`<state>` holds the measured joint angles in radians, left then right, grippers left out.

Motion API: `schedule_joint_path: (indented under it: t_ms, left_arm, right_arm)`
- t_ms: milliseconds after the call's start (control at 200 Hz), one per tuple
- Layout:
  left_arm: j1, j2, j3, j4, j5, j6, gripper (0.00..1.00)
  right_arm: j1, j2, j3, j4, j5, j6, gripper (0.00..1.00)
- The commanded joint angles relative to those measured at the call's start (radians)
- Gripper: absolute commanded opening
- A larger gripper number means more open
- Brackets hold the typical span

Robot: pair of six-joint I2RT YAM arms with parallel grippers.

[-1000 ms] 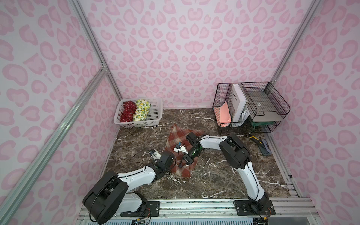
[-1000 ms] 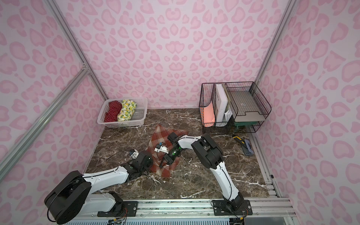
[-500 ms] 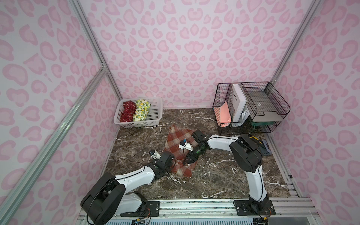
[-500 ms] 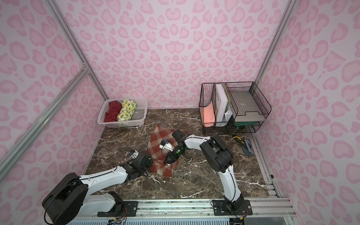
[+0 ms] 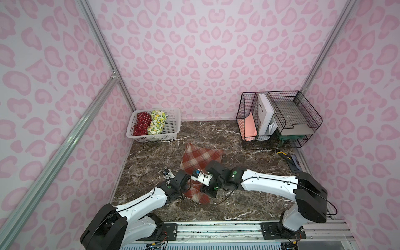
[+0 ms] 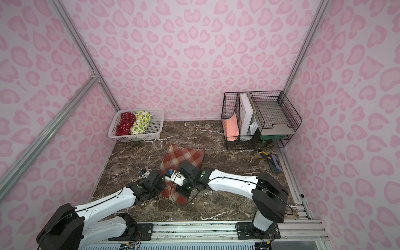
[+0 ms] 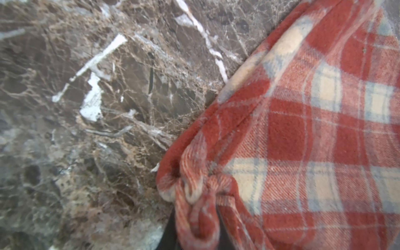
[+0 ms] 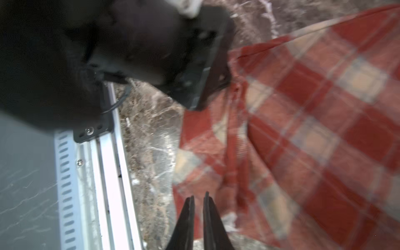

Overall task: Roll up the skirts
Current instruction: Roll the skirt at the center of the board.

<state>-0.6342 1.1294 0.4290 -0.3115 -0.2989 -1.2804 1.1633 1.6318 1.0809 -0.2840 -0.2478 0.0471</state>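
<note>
Plaid wool, rust and cream: the plaid skirt [image 5: 201, 158] lies mid-table. At its 8 o'clock edge the left gripper [image 7: 195, 233] is clamped on a bunched fold. At 5 o'clock the right gripper [image 8: 198, 199] is almost closed; whether it pinches cloth is unclear. The red dotted skirt [image 5: 141, 124] and lemon skirt [image 5: 158, 122] lie in the white basket [image 5: 173, 131] at 11 o'clock, with the wire rack [image 5: 279, 99] at 2 o'clock.

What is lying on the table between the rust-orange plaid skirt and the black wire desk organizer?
Nothing: only bare brown marble tabletop separates the rust-orange plaid skirt from the black wire desk organizer, as both top views show.
</note>
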Motion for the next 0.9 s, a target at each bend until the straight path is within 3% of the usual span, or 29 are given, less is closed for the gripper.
schedule_joint_path:
  t_ms: [0,200,300,400,510,675,780,895]
  left_arm:
    - [-0.001,-0.011,-0.012,-0.074,0.033,0.004,0.00]
    - [-0.001,-0.079,-0.042,-0.101,0.030,-0.024,0.00]
    - [-0.001,-0.110,-0.046,-0.122,0.029,-0.028,0.00]
    - [0.000,-0.123,-0.052,-0.128,0.029,-0.030,0.00]
    - [0.001,-0.114,-0.052,-0.126,0.029,-0.031,0.00]
    - [0.001,-0.101,-0.058,-0.103,0.042,-0.030,0.00]
    - [0.002,-0.099,-0.058,-0.100,0.047,-0.027,0.00]
    - [0.006,-0.102,-0.064,-0.092,0.050,-0.026,0.00]
  right_arm:
    - [0.053,-0.001,-0.042,0.138,0.090,0.045,0.11]
    - [0.068,0.084,-0.097,0.232,0.143,0.031,0.11]
    - [0.068,0.111,-0.116,0.246,0.179,0.000,0.36]
    - [0.075,0.138,-0.104,0.209,0.151,-0.019,0.46]
    - [0.097,0.138,-0.117,0.198,0.155,-0.017,0.51]
    - [0.135,0.180,-0.119,0.158,0.323,-0.017,0.64]
    - [0.187,0.230,-0.083,0.081,0.533,-0.009,0.65]
    - [0.221,0.268,-0.078,0.039,0.638,0.019,0.61]
